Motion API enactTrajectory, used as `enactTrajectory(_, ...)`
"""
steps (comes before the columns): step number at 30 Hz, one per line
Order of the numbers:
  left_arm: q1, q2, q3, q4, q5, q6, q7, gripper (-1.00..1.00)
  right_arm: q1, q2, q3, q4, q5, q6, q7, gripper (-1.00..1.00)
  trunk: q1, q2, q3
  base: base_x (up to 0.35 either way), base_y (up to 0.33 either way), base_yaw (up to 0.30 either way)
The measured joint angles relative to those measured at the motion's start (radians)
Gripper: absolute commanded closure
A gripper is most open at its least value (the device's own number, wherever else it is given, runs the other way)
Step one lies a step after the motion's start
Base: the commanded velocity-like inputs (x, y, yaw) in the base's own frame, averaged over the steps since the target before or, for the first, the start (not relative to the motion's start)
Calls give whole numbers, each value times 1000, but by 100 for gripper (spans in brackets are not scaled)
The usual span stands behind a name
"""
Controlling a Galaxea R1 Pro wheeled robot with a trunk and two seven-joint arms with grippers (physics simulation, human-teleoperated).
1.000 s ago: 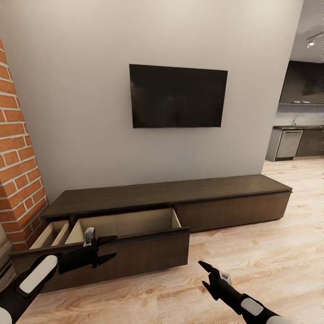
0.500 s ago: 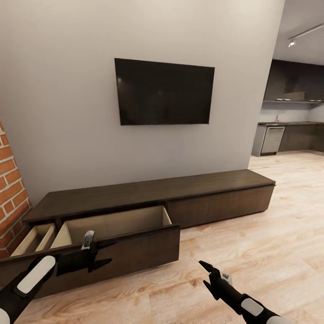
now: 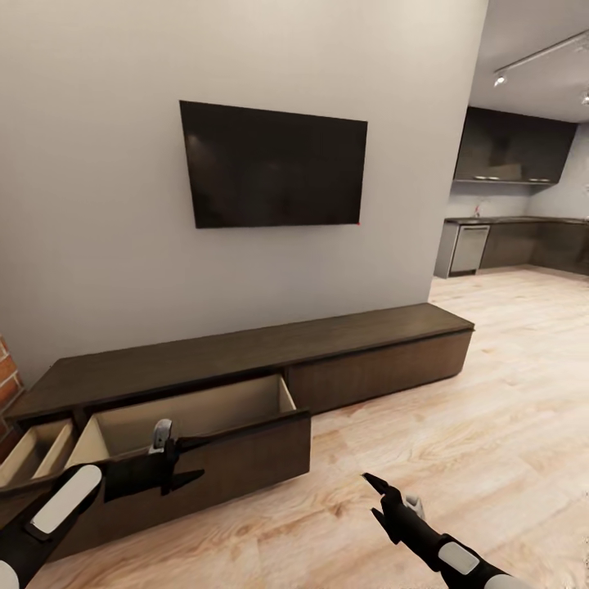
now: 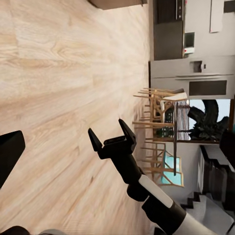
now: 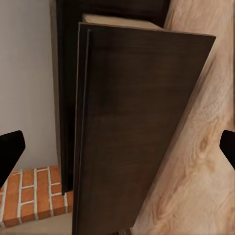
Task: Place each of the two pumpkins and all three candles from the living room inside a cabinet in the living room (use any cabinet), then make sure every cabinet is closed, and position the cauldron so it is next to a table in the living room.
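Nearest me, my left fingers (image 3: 190, 459) hang spread over the pulled-out drawer front, and my right fingers (image 3: 375, 497) hang spread above the pale wood floor (image 3: 458, 442). Beyond them the cabinet (image 3: 360, 360), long, low and dark brown, shows a pale drawer interior. Above it a television (image 3: 272, 165) hangs on the grey wall.

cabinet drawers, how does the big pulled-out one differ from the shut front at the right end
The open drawer juts over the floor and shows a pale, empty-looking interior; the right-hand front sits flush, its inside hidden. The left end effector hangs before the open drawer, none by the right-hand front. Both are dark brown and handleless.
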Motion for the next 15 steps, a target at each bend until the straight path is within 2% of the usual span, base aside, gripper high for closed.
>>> enactTrajectory(6, 0, 1, -4, 0, -2, 1, 0, -100, 0, -1, 0, 0, 1, -8, 0, -100, -23, 42, 11, -45, 0, -49)
enactTrajectory(10, 0, 0, -7, 0, -1, 2, 1, -100, 0, -1, 0, 3, 2, -69, -9, -100, -38, 70, 20, -276, 0, 50)
enactTrajectory(15, 1, -1, -8, 0, 0, 2, 0, -100, 0, -1, 1, 25, 2, -92, -10, -100, -57, 105, 32, -281, 0, 31)
